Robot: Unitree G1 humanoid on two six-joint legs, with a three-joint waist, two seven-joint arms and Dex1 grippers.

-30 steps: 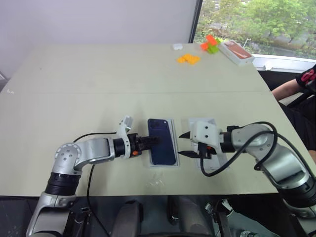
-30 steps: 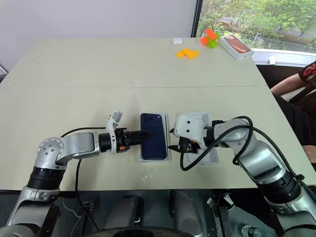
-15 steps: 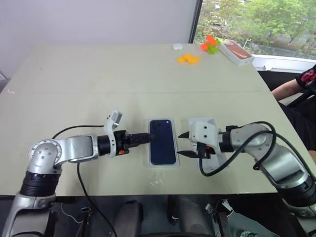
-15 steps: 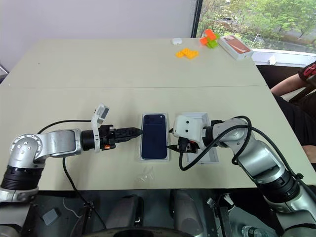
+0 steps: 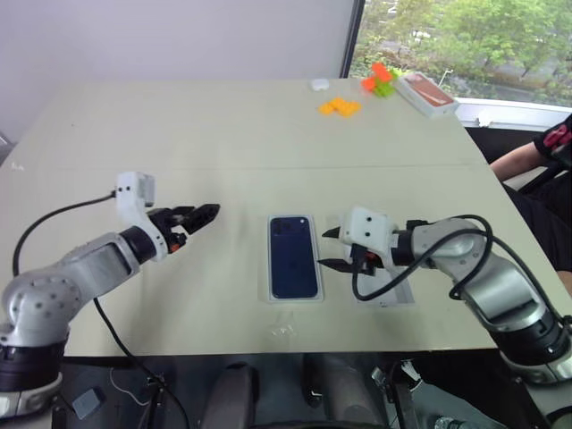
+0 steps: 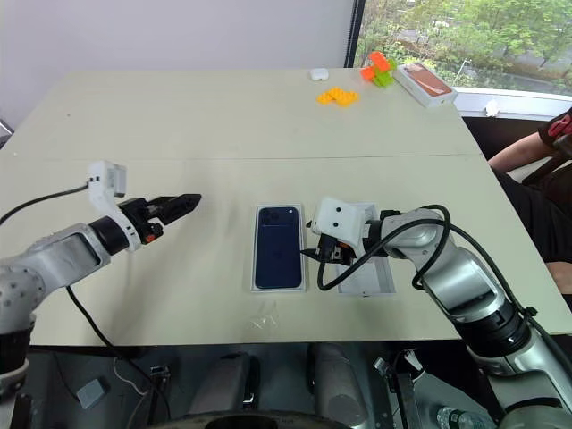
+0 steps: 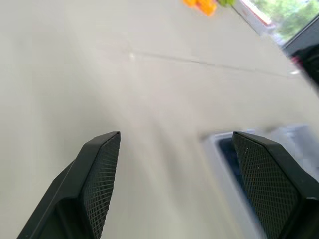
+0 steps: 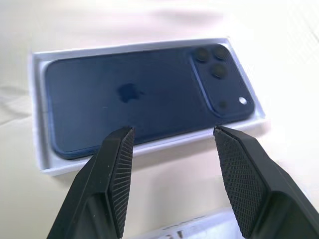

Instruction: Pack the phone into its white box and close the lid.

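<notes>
Navy glossy phone [image 5: 294,256] lies inside the shallow white box [image 5: 271,296], long axis running away from robot. Right gripper [image 5: 332,249], jaws apart and empty, sits just beside it, over the lid [image 6: 373,279]; left gripper [image 5: 202,214], open, well apart.

head eyes overlook the table [image 5: 268,134]; wrist cameras skim close.

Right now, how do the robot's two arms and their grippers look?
Both arms are silver-grey metal with black joints and a loose black cable. The left gripper has two black fingers, orange accents and a white block at the wrist. The right gripper has textured black fingers under a white housing.
</notes>
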